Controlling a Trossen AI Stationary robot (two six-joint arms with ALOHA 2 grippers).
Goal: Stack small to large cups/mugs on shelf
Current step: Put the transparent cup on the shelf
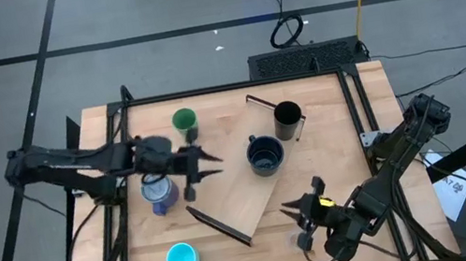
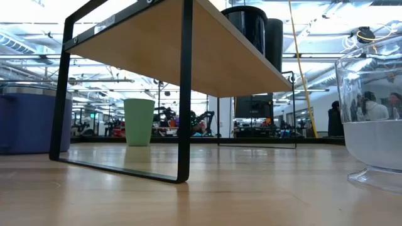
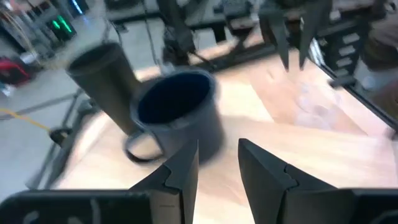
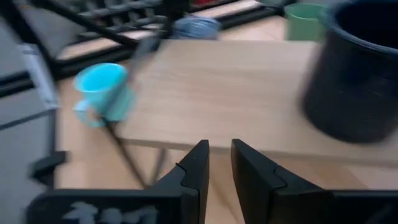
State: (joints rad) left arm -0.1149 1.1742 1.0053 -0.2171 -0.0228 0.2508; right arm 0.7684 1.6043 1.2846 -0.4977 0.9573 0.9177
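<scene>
The light-wood shelf (image 1: 240,186) lies slantwise across the table's middle on its dark brackets. The wide black mug (image 1: 265,155) and the tall black cup (image 1: 287,119) stand on its far part. The green tumbler (image 1: 184,121), the blue-purple mug (image 1: 160,195) and the cyan mug (image 1: 182,259) stand on the table. The clear cup (image 2: 374,119) stands close to the low camera. My left gripper (image 1: 212,164) is open and empty, pointing at the wide black mug (image 3: 180,115) from the left. My right gripper (image 1: 291,206) is narrowly open and empty at the shelf's near right edge (image 4: 217,137).
The table's dark frame rails (image 1: 359,119) run along its sides. The blue-purple mug lies just under my left arm. The shelf's near half (image 4: 217,93) is bare board. The cyan mug (image 4: 102,90) stands beside the shelf's near bracket.
</scene>
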